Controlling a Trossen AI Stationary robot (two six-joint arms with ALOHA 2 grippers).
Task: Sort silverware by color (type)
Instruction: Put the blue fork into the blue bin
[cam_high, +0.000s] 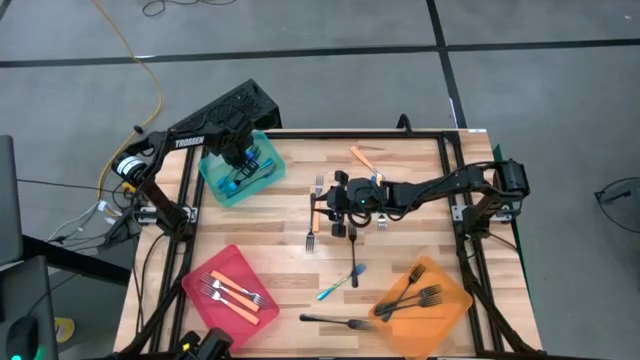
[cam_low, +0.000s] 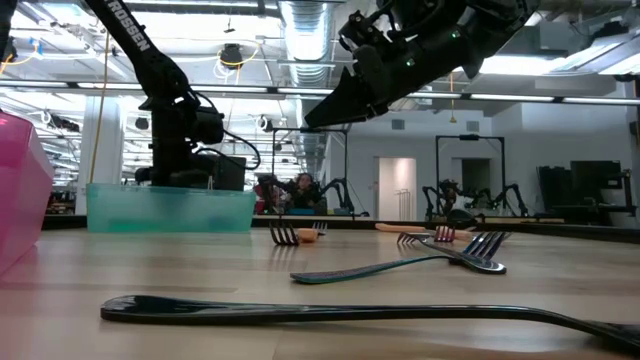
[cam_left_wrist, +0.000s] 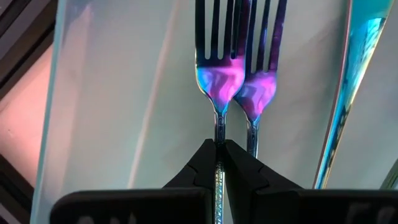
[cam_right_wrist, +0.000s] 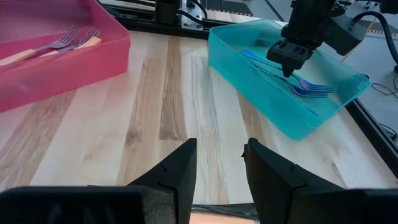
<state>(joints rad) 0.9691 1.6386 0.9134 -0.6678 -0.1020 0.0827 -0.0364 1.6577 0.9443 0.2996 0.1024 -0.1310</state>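
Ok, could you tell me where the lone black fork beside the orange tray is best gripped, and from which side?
Grip the black fork mid-handle, straight from above, closing across its width: it lies flat on the table with bare wood either side, one end close to the orange tray. The open right gripper suits; the left gripper is shut on a blue fork.
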